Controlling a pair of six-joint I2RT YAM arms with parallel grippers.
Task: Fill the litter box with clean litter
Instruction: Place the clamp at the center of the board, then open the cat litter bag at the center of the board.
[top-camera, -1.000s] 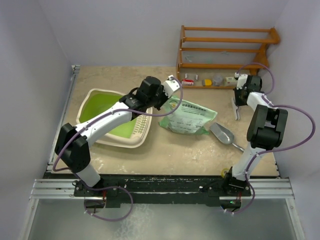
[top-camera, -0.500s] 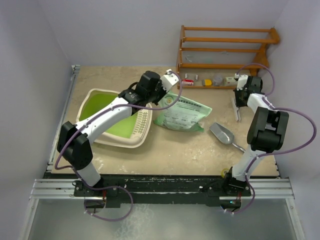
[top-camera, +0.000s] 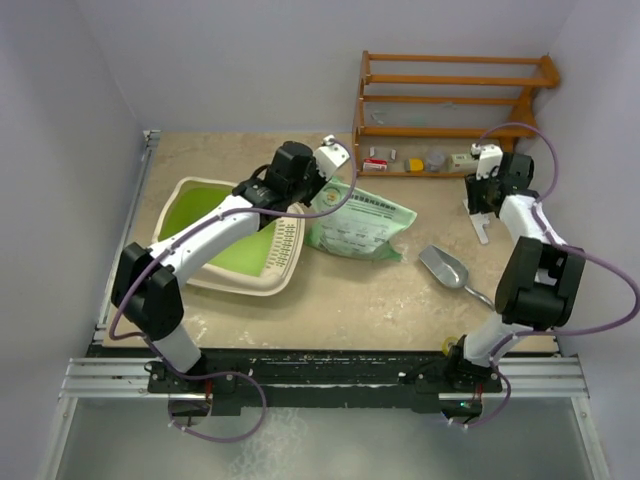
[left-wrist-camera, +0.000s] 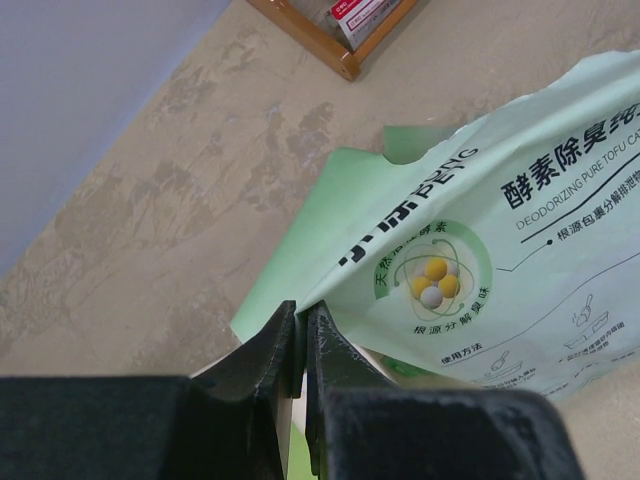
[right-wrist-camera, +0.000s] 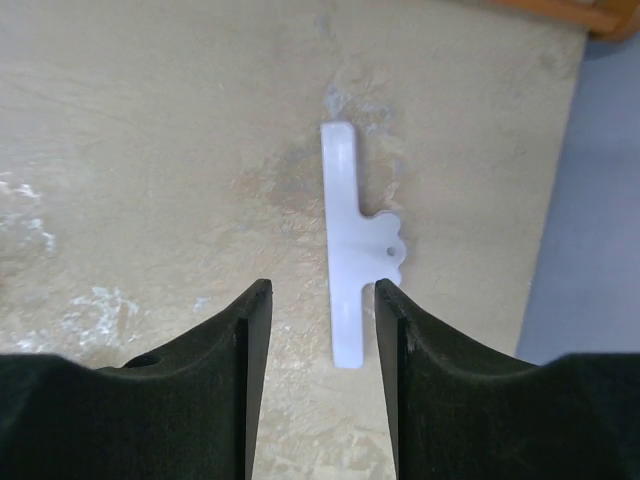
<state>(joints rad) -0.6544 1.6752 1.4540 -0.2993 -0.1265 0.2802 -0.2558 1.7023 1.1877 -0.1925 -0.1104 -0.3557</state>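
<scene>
The litter box (top-camera: 190, 262), a cream tray with a green inside and a slotted grille, sits at the left. Beside it lies a light green printed bag (top-camera: 362, 228). My left gripper (top-camera: 322, 188) is shut on the bag's upper left corner, and in the left wrist view its jaws (left-wrist-camera: 302, 322) pinch the bag's edge (left-wrist-camera: 500, 240). At the far right, my right gripper (top-camera: 481, 212) is open, with a white clip (right-wrist-camera: 352, 250) lying flat on the table just beyond its fingertips (right-wrist-camera: 320, 292). The clean litter is in the bag.
A shiny metal scoop (top-camera: 447, 268) lies right of the bag. A wooden shelf rack (top-camera: 450, 100) stands at the back right, with small items on its lowest board. Walls close in the left, back and right sides.
The left gripper has dragged the bag's corner left, towards the litter box. The right gripper has opened and let go of the white clip, which now lies on the table.
</scene>
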